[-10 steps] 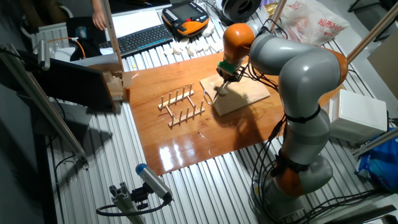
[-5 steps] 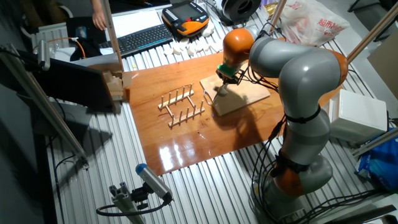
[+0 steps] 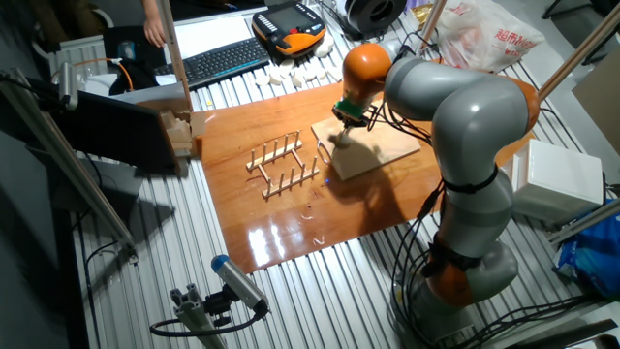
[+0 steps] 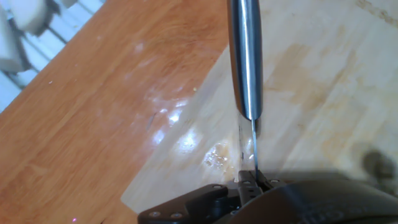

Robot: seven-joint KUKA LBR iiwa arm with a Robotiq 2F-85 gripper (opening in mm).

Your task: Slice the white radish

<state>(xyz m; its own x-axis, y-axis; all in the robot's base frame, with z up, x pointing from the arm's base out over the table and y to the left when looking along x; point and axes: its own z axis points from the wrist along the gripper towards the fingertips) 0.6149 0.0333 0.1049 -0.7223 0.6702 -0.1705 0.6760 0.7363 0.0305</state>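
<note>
Wet marks (image 4: pixel 217 155) on board, beside jaws.

Arm bent forward and down, gripper (image 3: pixel 341 129) low, jaws shut on the knife.

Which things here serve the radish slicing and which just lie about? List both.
For the job: gripper, the knife it holds, cutting board. The white radish cannot be clearly made out.

Lying about: wooden rack, keyboard, white blocks, orange pendant, plastic bag.
</note>
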